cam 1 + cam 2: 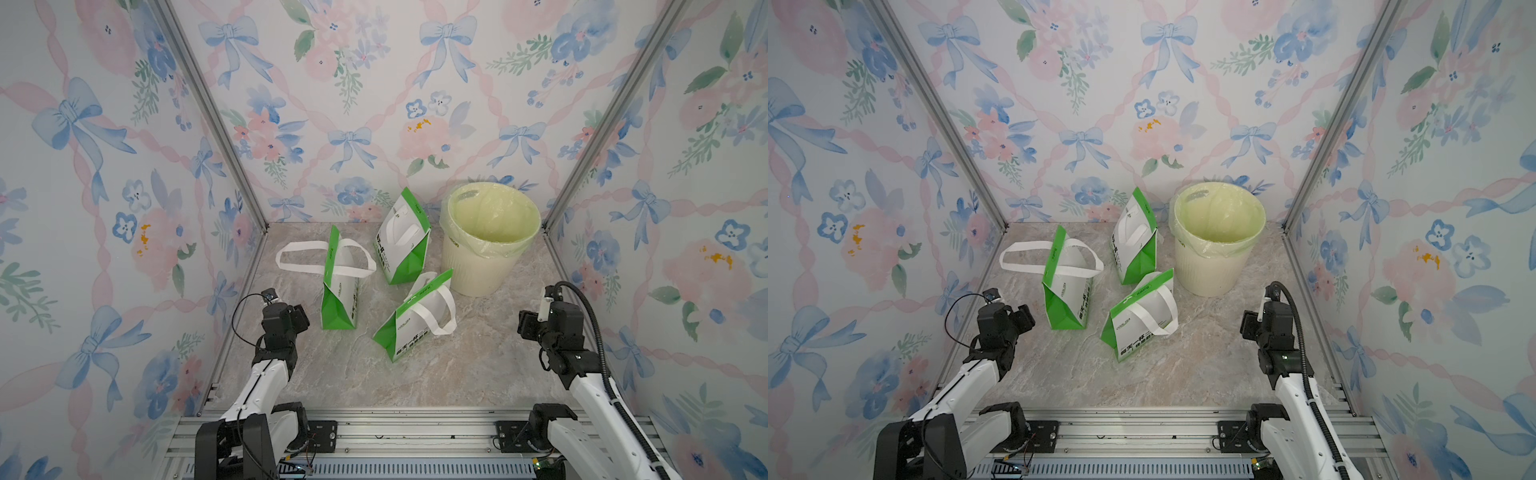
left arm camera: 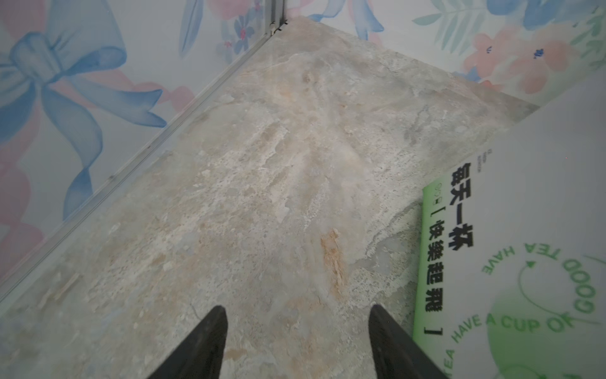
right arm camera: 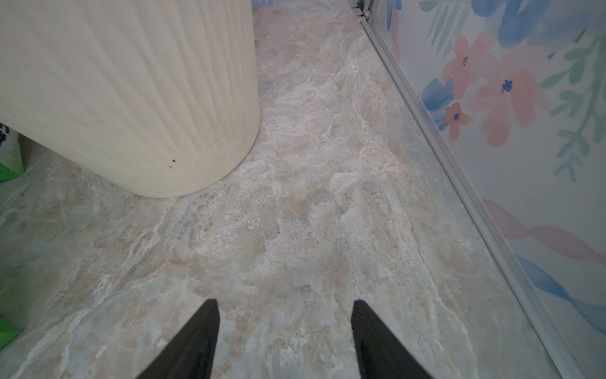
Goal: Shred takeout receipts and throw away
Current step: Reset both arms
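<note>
No receipts showing on the marble top (image 1: 457, 365); perhaps inside the 3 green-and-white bags (image 1: 409, 328). Nearer them, the left gripper (image 2: 298, 341) hangs apart, empty, beside the nearest bag (image 2: 524, 262); the right gripper (image 3: 285, 338), also spread, faces the bin (image 3: 131, 98).

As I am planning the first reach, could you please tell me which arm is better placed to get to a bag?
Left, probably. The left gripper is open close beside the nearest bag, which shows in its wrist view. The right gripper faces only the table beside the bin.
</note>
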You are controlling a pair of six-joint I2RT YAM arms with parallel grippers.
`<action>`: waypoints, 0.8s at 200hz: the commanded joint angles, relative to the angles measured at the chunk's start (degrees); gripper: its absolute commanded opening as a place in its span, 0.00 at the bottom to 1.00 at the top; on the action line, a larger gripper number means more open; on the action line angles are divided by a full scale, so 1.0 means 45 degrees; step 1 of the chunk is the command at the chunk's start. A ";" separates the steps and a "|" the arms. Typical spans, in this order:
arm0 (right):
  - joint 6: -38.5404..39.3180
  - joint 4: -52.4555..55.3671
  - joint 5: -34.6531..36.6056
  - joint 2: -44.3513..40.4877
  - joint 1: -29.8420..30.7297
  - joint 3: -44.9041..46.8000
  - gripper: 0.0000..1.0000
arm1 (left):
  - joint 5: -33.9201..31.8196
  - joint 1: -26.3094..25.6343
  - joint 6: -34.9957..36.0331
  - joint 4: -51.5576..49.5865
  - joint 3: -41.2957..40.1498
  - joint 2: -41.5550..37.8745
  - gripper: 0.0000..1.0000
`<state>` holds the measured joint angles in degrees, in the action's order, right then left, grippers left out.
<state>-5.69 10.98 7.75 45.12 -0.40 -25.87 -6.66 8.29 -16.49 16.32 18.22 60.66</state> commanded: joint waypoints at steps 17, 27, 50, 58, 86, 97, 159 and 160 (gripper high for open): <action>0.0426 -0.4440 -0.0442 0.1850 -0.0108 0.0673 0.70 | 0.1897 -0.0022 0.1067 0.3724 -0.0485 0.1150 0.74; 0.0206 -0.5238 -0.0568 0.2632 -0.0013 0.0723 0.71 | 0.2014 -0.0092 0.1057 0.4512 -0.0668 0.1503 0.74; 0.0442 -0.7386 -0.0425 0.4296 0.0652 0.0934 0.72 | 0.1900 -0.0521 0.1362 0.5696 -0.0793 0.2321 0.74; 0.0539 -0.8047 -0.0394 0.4874 0.0826 0.0927 0.73 | 0.1843 -0.0655 0.1443 0.6278 -0.0902 0.2574 0.74; 0.0890 -0.9574 -0.0480 0.6310 0.1070 0.0683 0.73 | 0.1736 -0.0977 0.1542 0.7347 -0.0857 0.3077 0.74; 0.0950 -1.1073 -0.0530 0.6777 0.1086 0.0911 0.73 | 0.1685 -0.1057 0.1554 0.7775 -0.0859 0.3261 0.74; 0.1685 -1.5617 -0.1033 0.9806 0.0910 0.1437 0.73 | 0.1352 -0.1378 0.1595 1.0235 -0.0851 0.4428 0.74; 0.1690 -1.5709 -0.1035 0.9860 0.0910 0.1444 0.74 | 0.1338 -0.1386 0.1614 1.0287 -0.0858 0.4458 0.74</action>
<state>0.56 -44.45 4.71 83.81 4.12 -21.87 0.27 2.74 -10.50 55.51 14.87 78.70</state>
